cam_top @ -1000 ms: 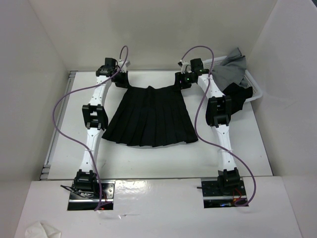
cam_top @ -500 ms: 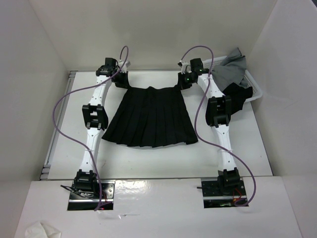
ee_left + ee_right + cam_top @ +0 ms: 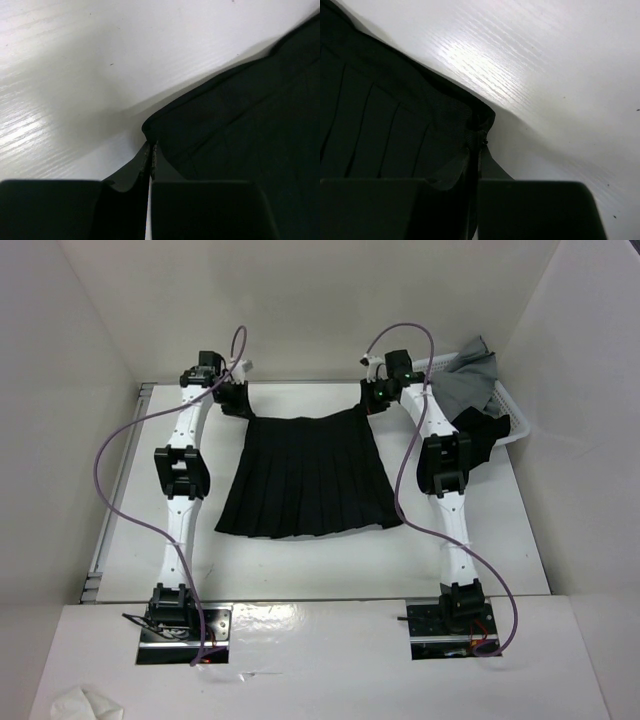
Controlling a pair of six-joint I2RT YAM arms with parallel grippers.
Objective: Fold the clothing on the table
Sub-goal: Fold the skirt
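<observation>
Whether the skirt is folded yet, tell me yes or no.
No, the skirt lies spread out full length on the table, waistband far and hem near.

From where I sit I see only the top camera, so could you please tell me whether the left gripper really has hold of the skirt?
Observer: Yes. In the left wrist view the left gripper is shut on a waistband corner of the skirt, with fabric pinched between its fingers.
Operator: Thank you. And the right one?
Observer: The right wrist view shows the right gripper shut on the other waistband corner, beside a small fastener.
Operator: Is the left corner lying flat?
Observer: It seems slightly raised, since the edge casts a soft shadow on the table beside it.
</observation>
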